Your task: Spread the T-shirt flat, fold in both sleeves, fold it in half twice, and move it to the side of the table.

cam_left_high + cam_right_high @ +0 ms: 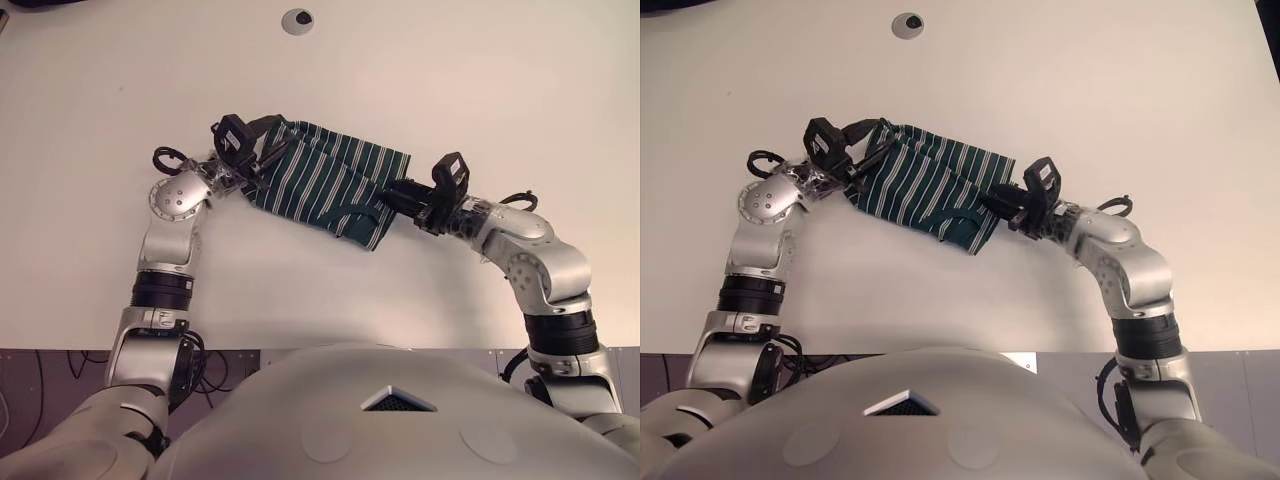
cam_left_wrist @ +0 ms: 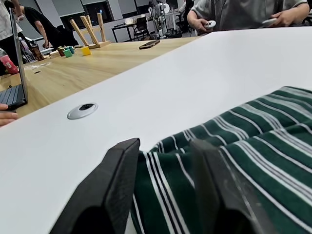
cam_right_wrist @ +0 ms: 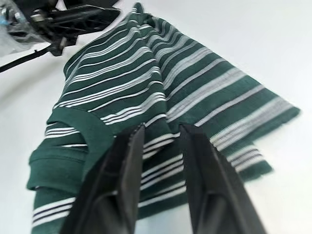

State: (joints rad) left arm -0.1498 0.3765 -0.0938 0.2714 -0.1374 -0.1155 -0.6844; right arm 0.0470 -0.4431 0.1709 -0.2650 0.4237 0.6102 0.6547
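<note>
Green, white-striped T-shirt (image 1: 330,185) lies folded mid-counter (image 1: 450,80), its long axis slanting from far left to nearer right. Left gripper (image 1: 262,165) sits at its far-left end, fingers spread with cloth between them; right gripper (image 1: 395,195) at the other end, fingers parted over the fabric. Left wrist view takes in a wooden table (image 2: 73,68) beyond

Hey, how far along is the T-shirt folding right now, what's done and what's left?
Partly done: the T-shirt lies loosely doubled over, still at full length, so the folds aren't finished. In hand: the left gripper and right gripper sit at its opposite ends. Left: the rest of the folding; also, the shirt is near the middle of the table, so it has yet to be moved to the side.
</note>
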